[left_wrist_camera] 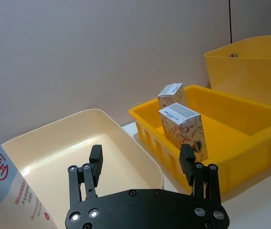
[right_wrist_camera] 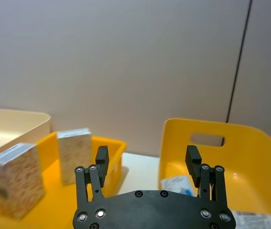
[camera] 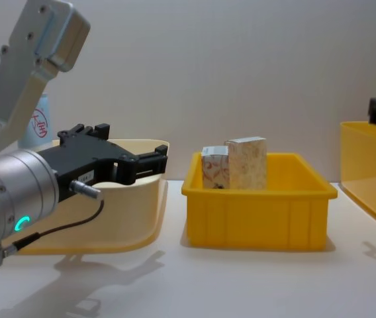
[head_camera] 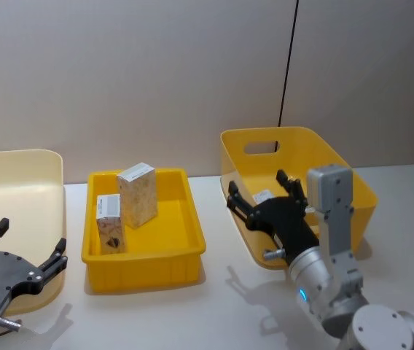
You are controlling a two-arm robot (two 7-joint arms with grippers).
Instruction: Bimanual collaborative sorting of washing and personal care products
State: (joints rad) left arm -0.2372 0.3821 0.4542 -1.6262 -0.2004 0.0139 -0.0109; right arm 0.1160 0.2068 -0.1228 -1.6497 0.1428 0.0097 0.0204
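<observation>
Here the worktop point(head_camera: 214, 306) carries three containers along its far edge: a cream bin point(head_camera: 17, 189) at the left, a tall yellow handled bin point(head_camera: 338, 168) at the right, and a low yellow tray point(head_camera: 185, 251) between them. Two marbled cartons point(head_camera: 137, 194) stand upright in the tray; a light-blue tube point(left_wrist_camera: 4, 188) stands in the cream bin. The left end effector point(left_wrist_camera: 142, 164) hovers over the cream bin, wide open and empty; the right end effector point(right_wrist_camera: 147, 160), likewise, faces the handled bin. Probably between picks: next, closing on the tube.
</observation>
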